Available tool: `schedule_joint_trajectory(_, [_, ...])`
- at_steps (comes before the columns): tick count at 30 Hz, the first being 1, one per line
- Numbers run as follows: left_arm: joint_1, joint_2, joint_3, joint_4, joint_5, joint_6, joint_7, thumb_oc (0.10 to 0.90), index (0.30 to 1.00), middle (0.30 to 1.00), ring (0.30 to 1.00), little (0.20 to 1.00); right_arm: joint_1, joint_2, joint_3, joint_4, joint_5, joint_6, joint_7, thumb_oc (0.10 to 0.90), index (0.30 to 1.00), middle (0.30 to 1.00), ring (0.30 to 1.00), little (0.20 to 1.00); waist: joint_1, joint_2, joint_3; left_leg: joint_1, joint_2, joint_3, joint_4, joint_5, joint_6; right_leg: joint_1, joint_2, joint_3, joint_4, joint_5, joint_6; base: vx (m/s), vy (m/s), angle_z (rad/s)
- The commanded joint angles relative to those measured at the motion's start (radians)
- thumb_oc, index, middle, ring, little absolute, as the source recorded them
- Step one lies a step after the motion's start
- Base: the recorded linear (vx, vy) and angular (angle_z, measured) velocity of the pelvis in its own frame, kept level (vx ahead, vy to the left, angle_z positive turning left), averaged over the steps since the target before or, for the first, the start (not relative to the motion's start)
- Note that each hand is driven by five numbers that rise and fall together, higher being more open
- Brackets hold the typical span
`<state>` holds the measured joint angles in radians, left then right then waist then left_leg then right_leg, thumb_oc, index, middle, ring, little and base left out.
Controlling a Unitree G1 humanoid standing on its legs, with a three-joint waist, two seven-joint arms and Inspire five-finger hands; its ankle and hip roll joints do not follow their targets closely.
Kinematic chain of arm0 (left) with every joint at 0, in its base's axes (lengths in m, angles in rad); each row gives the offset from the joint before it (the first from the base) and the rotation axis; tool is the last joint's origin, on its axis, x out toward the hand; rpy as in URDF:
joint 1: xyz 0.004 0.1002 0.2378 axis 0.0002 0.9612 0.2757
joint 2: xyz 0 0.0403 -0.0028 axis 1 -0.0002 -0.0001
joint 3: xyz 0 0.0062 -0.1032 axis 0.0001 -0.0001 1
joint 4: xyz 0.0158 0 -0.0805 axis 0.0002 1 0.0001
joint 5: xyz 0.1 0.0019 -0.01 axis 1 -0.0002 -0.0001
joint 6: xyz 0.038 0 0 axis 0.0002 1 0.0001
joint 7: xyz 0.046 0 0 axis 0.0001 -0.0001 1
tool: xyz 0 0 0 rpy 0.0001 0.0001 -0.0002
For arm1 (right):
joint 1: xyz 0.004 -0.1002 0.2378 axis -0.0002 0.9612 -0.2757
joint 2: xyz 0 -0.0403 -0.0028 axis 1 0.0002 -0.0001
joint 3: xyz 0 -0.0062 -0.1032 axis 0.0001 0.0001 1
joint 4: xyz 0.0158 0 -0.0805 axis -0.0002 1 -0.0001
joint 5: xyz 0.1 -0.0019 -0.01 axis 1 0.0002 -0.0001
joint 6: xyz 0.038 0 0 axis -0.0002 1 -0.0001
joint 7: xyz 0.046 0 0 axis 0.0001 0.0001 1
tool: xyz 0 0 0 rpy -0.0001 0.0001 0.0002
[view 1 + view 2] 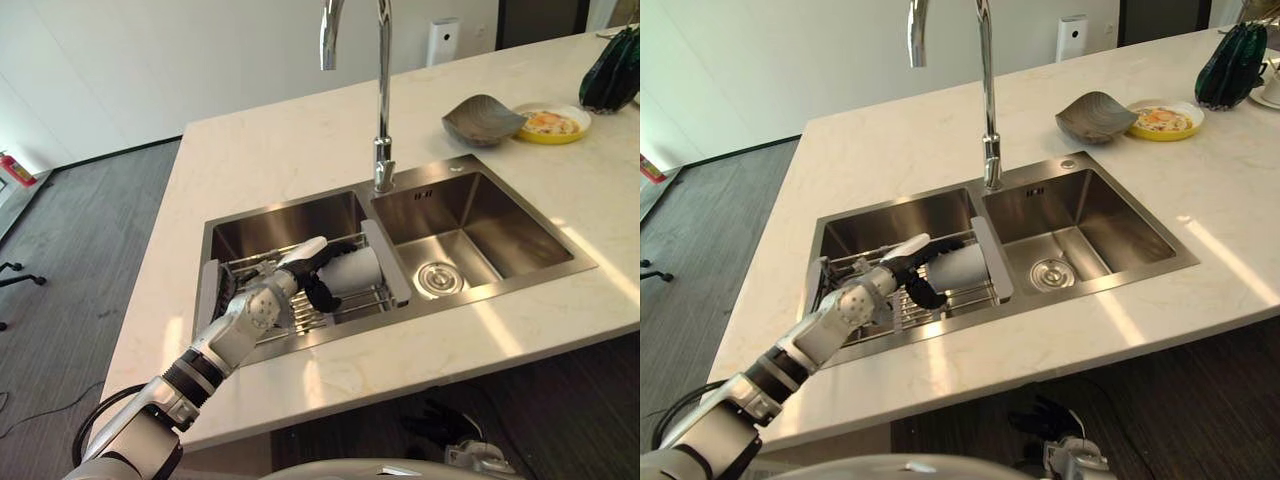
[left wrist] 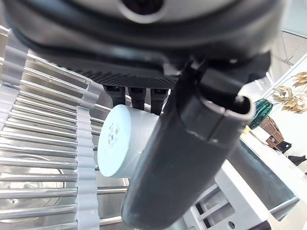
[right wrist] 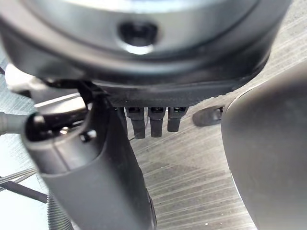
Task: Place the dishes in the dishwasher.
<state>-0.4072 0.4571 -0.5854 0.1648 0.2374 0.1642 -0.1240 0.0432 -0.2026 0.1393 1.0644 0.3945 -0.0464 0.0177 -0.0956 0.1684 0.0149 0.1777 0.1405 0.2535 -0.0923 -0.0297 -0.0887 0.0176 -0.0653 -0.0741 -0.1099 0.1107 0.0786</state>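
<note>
A white cup [image 1: 352,270] lies on its side on the wire drying rack [image 1: 232,272] in the left sink basin, its base [image 2: 117,143] towards my left hand [image 1: 300,275]. That hand is open around the cup's base end, thumb [image 2: 182,158] on one side and dark fingers [image 2: 136,98] reaching along the other. A grey bowl [image 1: 482,118] and a yellow plate with food [image 1: 553,123] sit on the counter behind the right basin. My right hand [image 3: 96,182] hangs open over the grey floor, low beside the counter front [image 1: 437,420].
The tall chrome faucet [image 1: 382,100] rises between the two basins. The right basin [image 1: 470,230] holds only its drain. A dark green object [image 1: 612,70] stands at the counter's far right. The pale stone counter [image 1: 270,150] surrounds the sink.
</note>
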Motion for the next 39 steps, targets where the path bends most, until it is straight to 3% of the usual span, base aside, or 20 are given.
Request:
schedule_joint_trajectory(1, [-0.122, -0.006, 0.009, 0.006, 0.020, -0.036, 0.059, 0.800, 0.900, 0.900, 0.900, 0.900, -0.027, 0.053, 0.019, 0.024, 0.015, -0.035, 0.016, 0.800, 0.900, 0.900, 0.900, 0.900, -0.040, -0.045, -0.026, -0.048, -0.008, -0.037, 0.005, 0.027, -0.035, 0.104, -0.036, -0.024, 0.023, -0.129, 0.068, 0.00, 0.000, 0.00])
schedule_joint_trajectory(15, [-0.092, -0.102, -0.040, 0.044, 0.001, -0.041, 0.044, 0.800, 0.900, 0.900, 0.900, 0.900, -0.031, 0.051, 0.041, 0.018, -0.001, -0.030, 0.029, 0.800, 0.900, 0.900, 0.900, 0.900, -0.050, -0.031, -0.021, -0.049, -0.010, -0.025, 0.005, 0.025, -0.032, 0.095, -0.037, -0.017, 0.023, -0.123, 0.068, 0.00, -0.001, 0.00])
schedule_joint_trajectory(16, [-0.090, -0.103, -0.048, 0.051, 0.006, -0.037, 0.032, 0.740, 0.811, 0.811, 0.811, 0.811, -0.030, 0.050, 0.040, 0.020, -0.001, -0.028, 0.031, 0.800, 0.900, 0.900, 0.900, 0.900, -0.052, -0.030, -0.021, -0.049, -0.010, -0.025, 0.005, 0.024, -0.032, 0.096, -0.038, -0.018, 0.023, -0.124, 0.068, 0.02, -0.003, -0.03])
schedule_joint_trajectory(17, [-0.090, -0.103, -0.052, 0.055, 0.011, -0.035, 0.026, 0.552, 0.528, 0.528, 0.528, 0.528, -0.029, 0.050, 0.039, 0.022, 0.000, -0.026, 0.033, 0.800, 0.900, 0.900, 0.900, 0.900, -0.053, -0.028, -0.022, -0.048, -0.011, -0.026, 0.005, 0.023, -0.031, 0.096, -0.039, -0.018, 0.023, -0.124, 0.068, 0.00, 0.000, 0.00])
schedule_joint_trajectory(18, [-0.090, -0.104, -0.057, 0.061, 0.013, -0.037, 0.020, 0.400, 0.300, 0.300, 0.300, 0.300, -0.030, 0.051, 0.039, 0.026, 0.001, -0.026, 0.032, 0.800, 0.900, 0.900, 0.900, 0.900, -0.052, -0.027, -0.022, -0.048, -0.011, -0.027, 0.005, 0.023, -0.031, 0.097, -0.039, -0.020, 0.023, -0.125, 0.068, 0.00, 0.000, 0.00])
schedule_joint_trajectory(21, [-0.063, -0.102, -0.055, 0.060, -0.057, -0.041, -0.044, 0.400, 0.300, 0.300, 0.300, 0.300, -0.036, 0.050, 0.029, 0.047, -0.001, -0.025, 0.038, 0.800, 0.900, 0.900, 0.900, 0.900, -0.052, -0.025, -0.023, -0.047, -0.014, -0.029, 0.005, 0.022, -0.032, 0.098, -0.039, -0.022, 0.023, -0.125, 0.067, 0.00, 0.000, 0.00])
schedule_joint_trajectory(27, [-0.063, -0.059, -0.061, 0.036, -0.015, -0.056, -0.048, 0.400, 0.300, 0.300, 0.300, 0.300, -0.031, 0.055, 0.021, 0.062, 0.007, -0.025, 0.047, 0.800, 0.900, 0.900, 0.900, 0.900, -0.048, -0.031, -0.024, -0.050, -0.013, -0.033, 0.005, 0.020, -0.032, 0.098, -0.038, -0.026, 0.023, -0.127, 0.068, 0.00, 0.000, 0.00])
schedule_joint_trajectory(28, [-0.048, -0.034, -0.043, -0.005, 0.014, -0.113, 0.033, 0.400, 0.300, 0.300, 0.300, 0.300, -0.031, 0.060, 0.020, 0.063, 0.010, -0.033, 0.041, 0.800, 0.900, 0.900, 0.900, 0.900, -0.043, -0.037, -0.021, -0.052, -0.012, -0.035, 0.005, 0.020, -0.033, 0.097, -0.038, -0.029, 0.023, -0.127, 0.069, 0.00, 0.000, 0.00])
schedule_joint_trajectory(35, [-0.034, 0.060, 0.074, -0.144, 0.021, -0.182, 0.224, 0.400, 0.300, 0.300, 0.300, 0.300, -0.037, 0.057, 0.028, 0.062, 0.010, -0.031, 0.039, 0.800, 0.900, 0.900, 0.900, 0.900, -0.029, -0.059, -0.020, -0.056, -0.009, -0.034, 0.005, 0.021, -0.036, 0.097, -0.038, -0.036, 0.023, -0.126, 0.071, 0.00, 0.000, 0.00])
schedule_joint_trajectory(37, [-0.032, 0.080, 0.194, -0.189, -0.029, -0.213, 0.366, 0.400, 0.300, 0.300, 0.300, 0.300, -0.040, 0.062, 0.019, 0.061, 0.021, -0.040, 0.027, 0.800, 0.900, 0.900, 0.900, 0.900, -0.016, -0.070, -0.020, -0.059, -0.008, -0.039, 0.005, 0.024, -0.039, 0.095, -0.038, -0.039, 0.023, -0.125, 0.070, 0.00, 0.000, 0.00])
schedule_joint_trajectory(38, [-0.028, 0.081, 0.197, -0.192, -0.030, -0.212, 0.367, 0.400, 0.300, 0.300, 0.300, 0.300, -0.041, 0.061, 0.022, 0.062, 0.021, -0.040, 0.027, 0.800, 0.900, 0.900, 0.900, 0.900, -0.019, -0.069, -0.020, -0.059, -0.008, -0.039, 0.005, 0.023, -0.039, 0.096, -0.038, -0.040, 0.023, -0.125, 0.070, 0.00, 0.000, 0.00])
schedule_joint_trajectory(39, [0.000, 0.061, 0.306, -0.246, -0.089, -0.235, 0.463, 0.400, 0.300, 0.300, 0.300, 0.300, -0.045, 0.068, 0.021, 0.062, 0.033, -0.048, 0.014, 0.800, 0.900, 0.900, 0.900, 0.900, -0.009, -0.079, -0.021, -0.062, -0.008, -0.044, 0.005, 0.024, -0.040, 0.095, -0.039, -0.042, 0.023, -0.125, 0.068, 0.00, 0.000, 0.00])
